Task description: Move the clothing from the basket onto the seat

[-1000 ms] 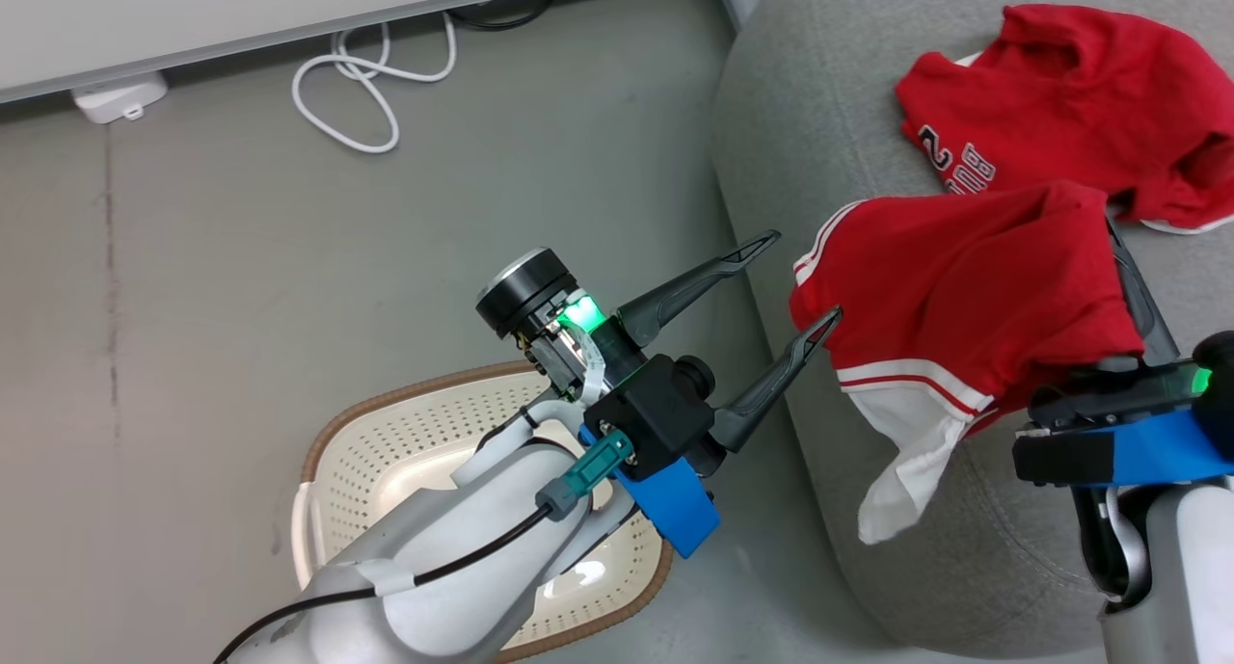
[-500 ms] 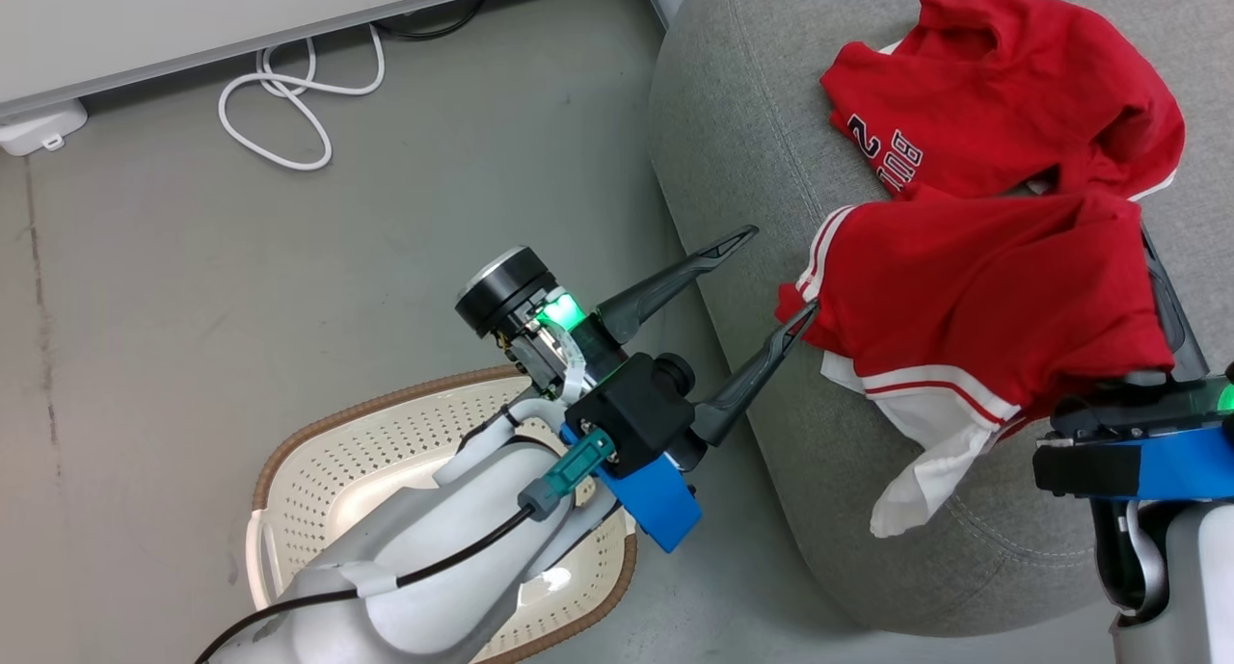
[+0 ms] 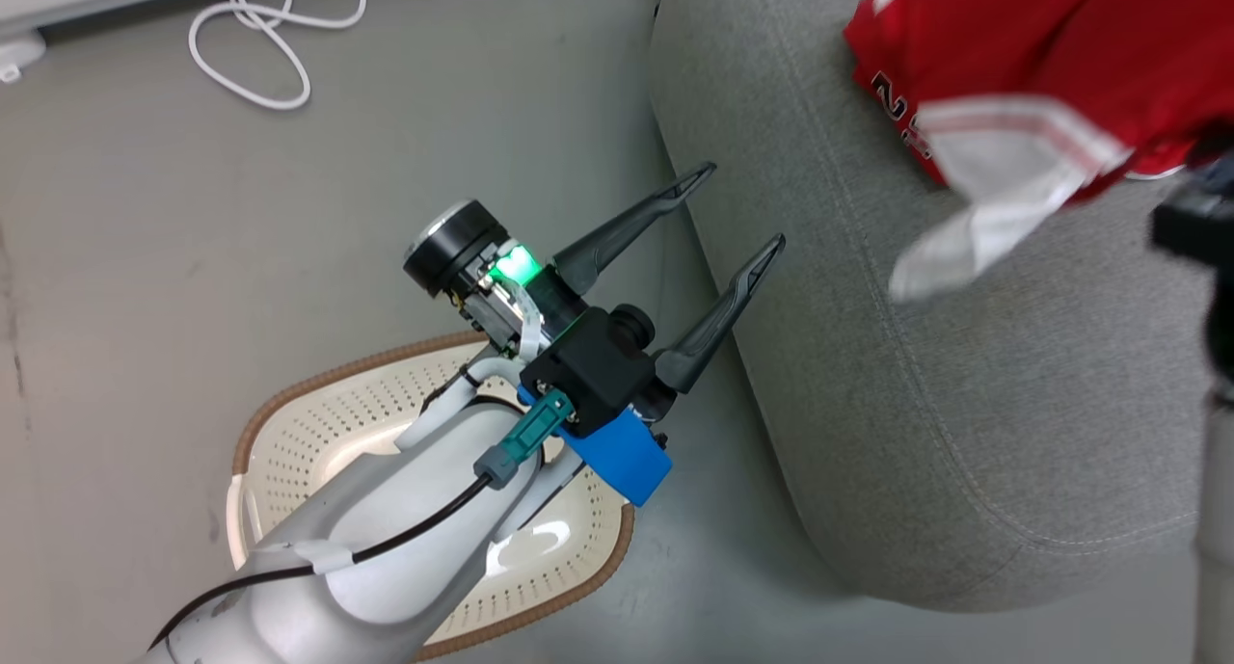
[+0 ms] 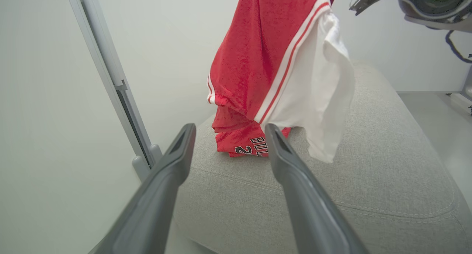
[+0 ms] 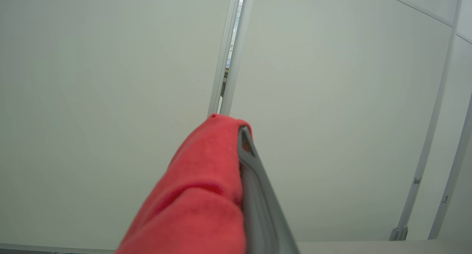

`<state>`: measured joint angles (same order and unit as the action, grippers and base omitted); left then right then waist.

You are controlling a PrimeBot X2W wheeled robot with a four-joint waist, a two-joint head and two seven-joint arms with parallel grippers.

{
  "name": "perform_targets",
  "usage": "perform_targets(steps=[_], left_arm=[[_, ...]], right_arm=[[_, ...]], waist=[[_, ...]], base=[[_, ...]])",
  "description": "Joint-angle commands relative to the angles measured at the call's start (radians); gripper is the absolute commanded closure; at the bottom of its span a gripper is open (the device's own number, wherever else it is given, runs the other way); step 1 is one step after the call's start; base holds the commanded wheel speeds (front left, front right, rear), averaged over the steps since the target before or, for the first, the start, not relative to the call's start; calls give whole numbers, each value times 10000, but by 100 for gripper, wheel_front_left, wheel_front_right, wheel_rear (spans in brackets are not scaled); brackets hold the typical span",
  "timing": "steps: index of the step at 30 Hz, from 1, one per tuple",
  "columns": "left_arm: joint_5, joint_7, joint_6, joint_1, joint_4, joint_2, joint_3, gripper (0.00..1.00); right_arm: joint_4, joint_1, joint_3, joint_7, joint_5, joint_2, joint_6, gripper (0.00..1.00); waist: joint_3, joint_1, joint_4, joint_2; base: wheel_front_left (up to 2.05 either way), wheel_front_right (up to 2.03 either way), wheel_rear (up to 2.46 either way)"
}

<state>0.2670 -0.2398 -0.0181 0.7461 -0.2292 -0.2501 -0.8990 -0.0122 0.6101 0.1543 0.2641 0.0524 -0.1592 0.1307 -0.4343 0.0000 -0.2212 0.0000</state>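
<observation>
**Red kit over the sofa, basket down on the floor**

The right gripper [image 5: 235, 128] is pinched tight on a red sports garment with a white panel and white-striped trim [image 4: 265, 55]. In the right wrist view the red cloth wraps over 1 of its long dark fingers and lies against the other. The garment hangs from that gripper above the large light-grey fabric sofa seat [image 4: 368, 180], white panel dangling. I can't tell whether its lowest corner touches the cushion.

A second red garment with grey-white lettering and a number 2 [image 4: 239, 143] lies crumpled on the seat, just behind the hanging one as the left wrist view sees it.

The left gripper [image 3: 737, 209] holds nothing. Its 2 fingers are spread wide, and it hovers beside the seat's rounded edge with the tips pointing toward the cushion.

The oval cream-white perforated plastic basket with a brown woven-look rim [image 3: 318, 394] sits on the grey floor [image 3: 193, 259] near the seat, partly covered in the head view by the pale left forearm [image 3: 405, 548]. A looped white cable [image 3: 251, 52] lies on the floor, well apart from the basket.
</observation>
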Motion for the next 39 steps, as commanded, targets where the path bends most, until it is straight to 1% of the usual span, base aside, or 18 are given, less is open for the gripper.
perform_targets(steps=[1,4,10,12,14,17,18,21,31,39], left_arm=[[-40,6,33,189,55,-81,48,0],[-105,38,38,384,129,-69,30,0],[-183,30,37,677,169,-24,2,0],[-215,4,55,732,172,-25,1,0],[-239,-25,58,832,165,-31,0,0],[-258,-70,70,914,134,-59,12,0],[-258,-70,70,914,134,-59,12,0],[-290,-91,48,1043,86,1,-26,0],[-278,-180,-28,1283,-29,218,-92,0],[-242,-225,12,1408,-70,186,-15,0]], right_arm=[[45,581,225,5,-38,-169,1,100],[212,1550,636,5,-129,-575,1,100],[561,3351,1685,3,-221,-1818,1,100],[764,3800,1939,2,-257,-2312,1,100],[921,4170,2145,2,-188,-2594,1,100],[1493,4448,2260,2,-104,-2962,1,100],[1493,4448,2260,2,-104,-2962,1,100],[2042,4463,2156,3,-140,-3055,1,100],[3703,3145,2692,3,-319,-2285,1,100],[4886,1890,2918,3,-298,-1627,1,100]], waist=[[-260,0,151,0],[-620,0,294,0],[-1307,0,570,0],[-1510,0,610,0],[-1690,0,625,0],[-1924,0,602,0],[-1924,0,602,0],[-2078,0,608,0],[-2334,0,823,0],[-2416,0,952,0]], base=[[0,0,0],[0,0,0],[0,0,0],[0,0,0],[0,0,0],[0,0,0],[0,0,0],[0,0,0],[0,0,0],[0,0,0]])
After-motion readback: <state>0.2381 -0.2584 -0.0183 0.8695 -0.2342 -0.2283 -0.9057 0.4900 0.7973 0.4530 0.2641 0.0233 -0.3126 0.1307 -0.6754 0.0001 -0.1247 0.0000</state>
